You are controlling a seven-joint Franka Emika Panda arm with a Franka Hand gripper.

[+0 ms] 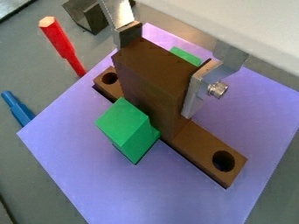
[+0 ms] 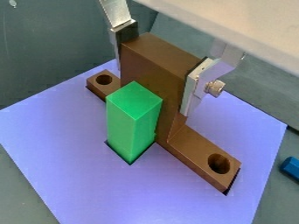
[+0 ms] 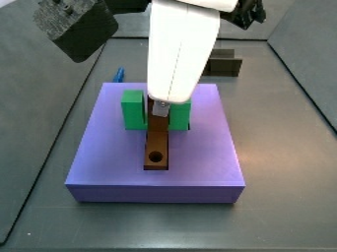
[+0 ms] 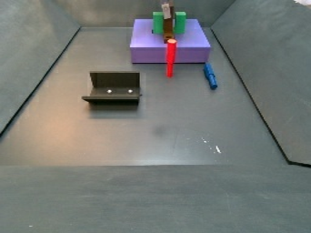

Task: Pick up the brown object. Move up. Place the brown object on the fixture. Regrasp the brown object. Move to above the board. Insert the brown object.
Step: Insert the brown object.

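The brown object (image 1: 149, 92) is a flat bar with a round hole near each end and a tall upright block at its middle. It lies sunk in the slot of the lavender board (image 1: 76, 175), as both wrist views show: brown object (image 2: 166, 114), board (image 2: 52, 131). My gripper (image 1: 162, 72) is straight above the board, its silver fingers (image 1: 198, 87) pressed on opposite faces of the upright block, shut on it. In a side view the gripper (image 3: 158, 106) hangs over the brown object (image 3: 158, 150). The fixture (image 4: 112, 88) stands apart on the floor.
A bright green block (image 2: 132, 122) stands upright in the board, touching the brown object's side. A red peg (image 4: 172, 56) stands at the board's edge and a blue piece (image 4: 210, 75) lies on the floor beside it. Grey walls ring the floor.
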